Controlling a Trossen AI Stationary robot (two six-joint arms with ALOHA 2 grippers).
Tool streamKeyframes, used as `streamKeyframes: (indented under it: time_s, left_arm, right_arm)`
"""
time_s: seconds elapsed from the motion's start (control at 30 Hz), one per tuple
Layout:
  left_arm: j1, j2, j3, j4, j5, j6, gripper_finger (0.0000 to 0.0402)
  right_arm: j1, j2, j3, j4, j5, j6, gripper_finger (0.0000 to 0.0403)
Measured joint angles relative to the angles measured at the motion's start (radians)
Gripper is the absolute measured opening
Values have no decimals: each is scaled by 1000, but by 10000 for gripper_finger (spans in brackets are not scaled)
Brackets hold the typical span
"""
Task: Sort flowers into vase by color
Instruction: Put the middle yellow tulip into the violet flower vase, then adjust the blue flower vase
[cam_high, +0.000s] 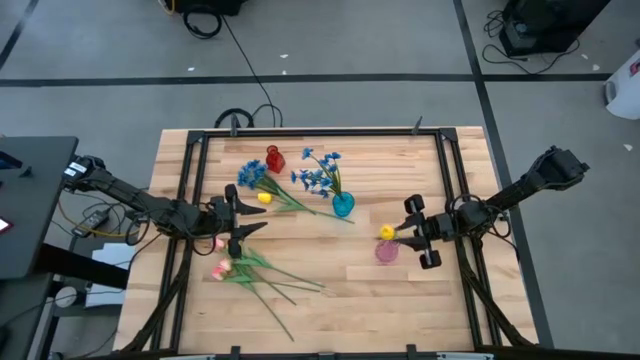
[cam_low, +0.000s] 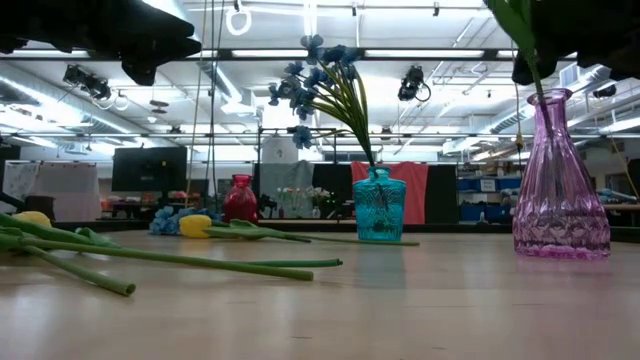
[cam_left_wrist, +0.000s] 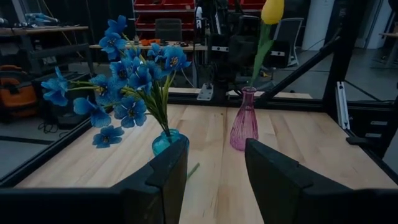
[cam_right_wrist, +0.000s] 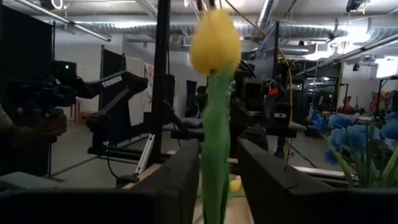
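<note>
The right tool (cam_high: 421, 238), fingers parted around an upright yellow tulip (cam_high: 387, 232), stands over the pink vase (cam_high: 386, 251) near the desk's right edge; the open left tool (cam_high: 236, 222) waits opposite.

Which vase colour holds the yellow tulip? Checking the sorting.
Pink vase; left wrist view shows it best.

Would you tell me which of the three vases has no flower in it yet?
The red vase at the table's back edge is empty; the teal vase holds blue flowers, the pink vase a yellow tulip.
</note>
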Motion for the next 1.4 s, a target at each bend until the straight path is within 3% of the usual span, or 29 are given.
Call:
streamKeyframes:
  time_s: [0.2, 0.43, 0.7, 0.77, 0.83, 0.97, 1.23, 1.4]
  left_arm:
    - [0, 0, 0, -8, 0, 0, 168]
    - [0, 0, 0, -40, 0, 0, 168]
    - [0, 0, 0, -46, 0, 15, 168]
    - [0, 0, 0, -46, 0, 24, 168]
    - [0, 0, 0, -45, 0, 25, 168]
    - [0, 0, 0, -43, 0, 26, 168]
    - [0, 0, 0, -43, 0, 26, 168]
    - [0, 0, 0, -47, 0, 26, 168]
  right_arm:
    - [0, 0, 0, -3, 58, 35, 155]
    - [0, -12, 0, 14, 75, 37, 158]
    - [0, -42, 0, 192, -57, -33, 162]
    - [-2, -53, 1, 227, -33, -60, 162]
    - [-17, -65, 20, 224, 64, -70, 162]
    - [-89, -67, 110, 49, 262, -70, 162]
    - [-316, -59, 353, -543, 262, -6, 161]
    - [-393, 9, 416, -580, 205, -53, 160]
